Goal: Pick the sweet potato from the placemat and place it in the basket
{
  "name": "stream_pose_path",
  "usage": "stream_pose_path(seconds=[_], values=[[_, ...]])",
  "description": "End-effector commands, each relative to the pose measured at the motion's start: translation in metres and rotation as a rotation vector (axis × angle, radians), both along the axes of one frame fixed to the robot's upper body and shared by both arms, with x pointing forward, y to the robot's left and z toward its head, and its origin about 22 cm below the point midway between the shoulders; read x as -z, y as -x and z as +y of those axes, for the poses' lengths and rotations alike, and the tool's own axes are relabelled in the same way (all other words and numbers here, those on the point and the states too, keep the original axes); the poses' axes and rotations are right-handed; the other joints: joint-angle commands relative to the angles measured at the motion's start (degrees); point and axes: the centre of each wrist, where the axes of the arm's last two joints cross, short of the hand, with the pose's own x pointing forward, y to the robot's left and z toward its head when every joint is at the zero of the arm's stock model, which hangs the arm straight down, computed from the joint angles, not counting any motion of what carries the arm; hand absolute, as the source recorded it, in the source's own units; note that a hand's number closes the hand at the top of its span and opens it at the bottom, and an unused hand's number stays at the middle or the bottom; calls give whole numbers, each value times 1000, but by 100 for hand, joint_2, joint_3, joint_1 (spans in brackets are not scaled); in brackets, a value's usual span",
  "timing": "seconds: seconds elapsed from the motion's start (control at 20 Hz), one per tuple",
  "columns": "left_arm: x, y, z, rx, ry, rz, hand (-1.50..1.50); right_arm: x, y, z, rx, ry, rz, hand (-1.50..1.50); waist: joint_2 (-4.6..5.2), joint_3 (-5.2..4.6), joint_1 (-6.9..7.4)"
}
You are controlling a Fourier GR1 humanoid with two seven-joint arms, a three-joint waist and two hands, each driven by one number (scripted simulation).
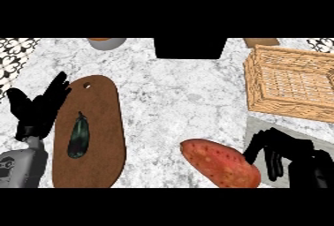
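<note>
Sweet potato (220, 163) lies on marble counter (176, 97) near bottom edge, well short of basket (290, 84) at far right. I see right hand (287, 154) just beside it, fingers curled down, holding nothing. Left hand (39, 108) rests open at left edge, fingers up, beside brown cutting board (91, 132) carrying dark eggplant (79, 137).
</note>
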Motion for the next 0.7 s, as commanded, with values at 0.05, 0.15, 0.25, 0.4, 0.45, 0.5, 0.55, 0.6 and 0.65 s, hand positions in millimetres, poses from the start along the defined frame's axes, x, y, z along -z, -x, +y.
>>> stream_pose_path(seconds=[0.05,0.15,0.25,0.4,0.45,0.5,0.55,0.6,0.65], values=[[-6,0,-7,10,1,-9,0,-51,-29,-19,148,-41,-78,150,-21,8,0],[-7,7,5,17,9,4,0,-53,-49,-58,169,-19,-70,150,-21,19,-23],[8,-3,7,-26,17,0,0,-60,-68,-67,165,-45,-73,150,-15,15,-90],[5,13,-2,-13,15,0,0,-67,-79,-93,187,-29,-44,150,-38,16,-81],[2,11,9,-20,4,18,0,-61,-89,-99,198,-33,-42,150,-34,16,-80],[1,-9,3,5,8,1,0,-65,-107,-103,188,-32,-31,150,-20,15,-94],[-11,-1,4,-5,3,13,0,-57,-110,-121,186,-25,-26,150,-28,18,-73],[4,2,13,-1,18,12,0,-49,-104,-130,184,-24,-25,150,-29,16,-96],[-13,-12,8,1,20,4,0,-22,-116,-120,198,56,-10,150,-18,17,-82]])
